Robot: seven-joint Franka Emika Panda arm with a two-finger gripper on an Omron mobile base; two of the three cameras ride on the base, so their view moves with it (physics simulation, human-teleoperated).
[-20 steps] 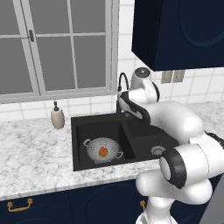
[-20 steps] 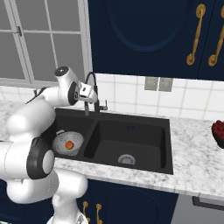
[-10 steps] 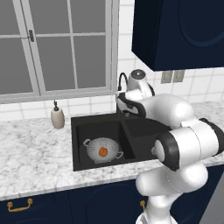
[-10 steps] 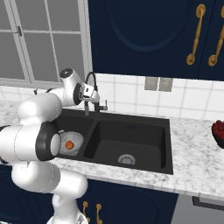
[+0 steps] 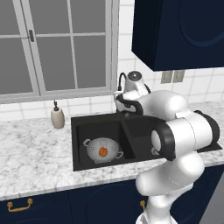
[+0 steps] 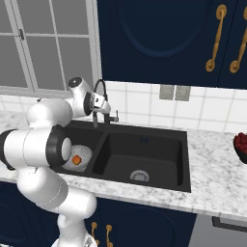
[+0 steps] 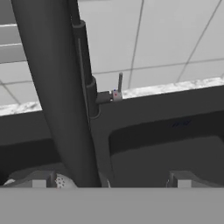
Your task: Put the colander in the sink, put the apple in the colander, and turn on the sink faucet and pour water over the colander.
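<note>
Left base view: colander (image 5: pixel 103 149) sitting upright in the left basin of the black sink (image 5: pixel 78 131), apple (image 5: pixel 102 151) resting inside it, roughly at the bowl's middle. Sink faucet (image 5: pixel 121 79) rising at the back rim, between the two basins, mostly hidden by the white arm. End effector (image 5: pixel 122 105) close against the faucet's base, fingers themselves too covered by the arm to read. Beige soap bottle (image 5: pixel 57 117) standing on the marble surface (image 5: pixel 30 153) just left of the sink, under the window (image 5: pixel 57 43).

Right base view: sink faucet (image 6: pixel 100 96) arching over the divider, small side lever (image 6: pixel 115 117) sticking out to its right. End effector (image 6: pixel 101 107) right beside the faucet neck, touching or nearly so; cannot tell which. Colander (image 6: pixel 81 157) partly hidden behind the arm's elbow, apple (image 6: pixel 76 159) showing inside it. Round silver drain (image 6: pixel 139 175) in the right basin. Bowl of red fruit (image 6: pixel 241 144) at the far right edge of the surface.

Hand view: faucet neck (image 7: pixel 57 96) very near, running top to bottom, lever (image 7: pixel 119 87) beyond it against the tiled wall. Finger tips (image 7: pixel 39 180) set wide apart at the bottom, released, grasping nothing.
</note>
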